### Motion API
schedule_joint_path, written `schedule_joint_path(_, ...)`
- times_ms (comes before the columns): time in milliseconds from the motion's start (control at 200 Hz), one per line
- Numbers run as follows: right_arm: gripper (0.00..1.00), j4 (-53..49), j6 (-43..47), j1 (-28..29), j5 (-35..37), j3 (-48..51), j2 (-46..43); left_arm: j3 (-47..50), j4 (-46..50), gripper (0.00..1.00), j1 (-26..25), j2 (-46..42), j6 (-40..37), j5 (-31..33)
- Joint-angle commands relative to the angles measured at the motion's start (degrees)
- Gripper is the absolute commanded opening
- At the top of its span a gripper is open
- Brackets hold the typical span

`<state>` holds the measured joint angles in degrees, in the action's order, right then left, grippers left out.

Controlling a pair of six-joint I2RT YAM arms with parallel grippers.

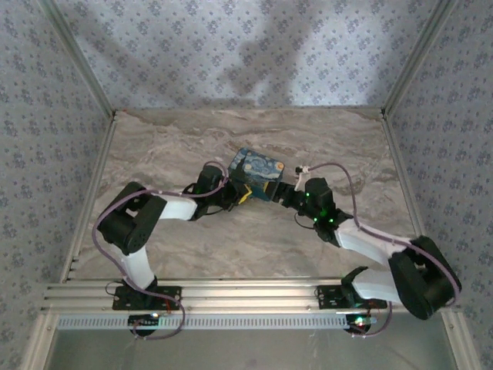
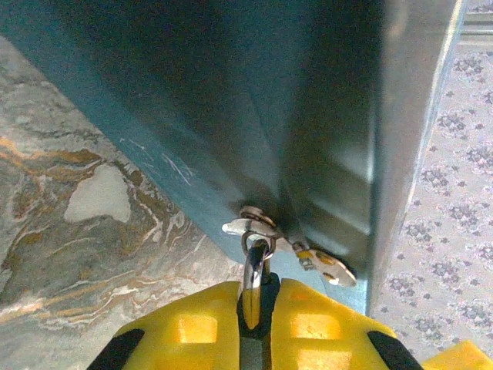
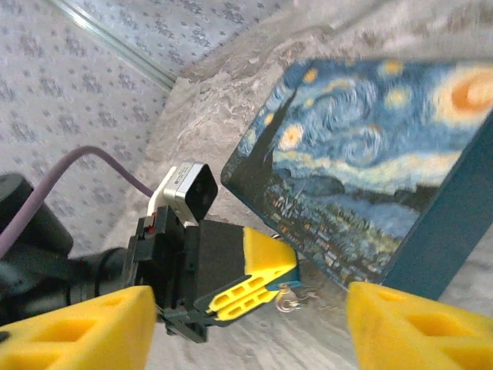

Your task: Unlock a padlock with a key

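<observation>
Up close, in the left wrist view, the padlock point(image 2: 252, 281) is a dark blue block with a thin, bright silver rounded shackle loop point(image 2: 258, 248) at its top. The loop hangs through a small silver hasp point(image 2: 248, 224) at the lower edge of the box's plain teal side. The left gripper point(image 2: 259, 304) is clamped on the lock body, its yellow fingers pressed together around it. Just right of the hasp a flat metal tab point(image 2: 328, 267) lies against the box edge; whether that is the key I cannot tell. The right wrist view gives the other side of things: the painted box point(image 3: 362, 154) with its blue and yellow swirls, the left claw seen from outside, and a small glint of metal at its tip beside the box's lower corner. There the right gripper point(image 3: 250, 335) stands with its fingers spread wide and nothing between them. From above, both arms meet at the box in the middle of the marbled table point(image 1: 177, 139), one on each side, and the lock is too small to make out.
</observation>
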<state>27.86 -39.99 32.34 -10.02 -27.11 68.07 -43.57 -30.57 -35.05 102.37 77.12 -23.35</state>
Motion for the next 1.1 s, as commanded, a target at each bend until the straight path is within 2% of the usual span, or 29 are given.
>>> schedule_joint_path(0,0.76,-10.43,17.44,0.18,3.69,-3.37,-5.30,-1.03,0.86,0.01,-0.39,-2.80,1.79,0.12)
schedule_joint_path(110,0.85,-14.23,26.98,-0.04,4.92,-4.48,-9.71,-0.70,0.53,0.01,-0.46,-3.22,2.41,0.14)
schedule_joint_path(255,0.94,-13.39,41.54,0.59,3.80,-3.84,-13.29,-0.56,0.41,0.00,-0.63,-3.73,3.01,0.16)
schedule_joint_path(385,0.95,-13.82,58.58,3.32,3.15,-2.90,-14.30,-0.42,0.40,0.00,-0.82,-3.93,3.75,0.20)
schedule_joint_path(490,0.96,-14.12,73.30,7.68,6.04,-1.38,-13.65,-0.47,0.42,0.00,-1.06,-3.93,4.89,0.24)
schedule_joint_path(605,0.97,-14.32,82.92,10.67,9.84,-0.51,-10.57,-0.59,0.35,0.00,-1.30,-3.93,6.22,0.28)
schedule_joint_path(819,0.96,-8.05,90.14,13.52,14.33,0.22,-0.44,-0.70,0.25,0.00,-1.86,-4.02,7.55,0.61)
schedule_joint_path(1094,0.87,1.99,89.12,13.79,13.19,-1.01,11.59,-0.29,-0.53,0.00,-2.42,-4.28,8.88,1.20)
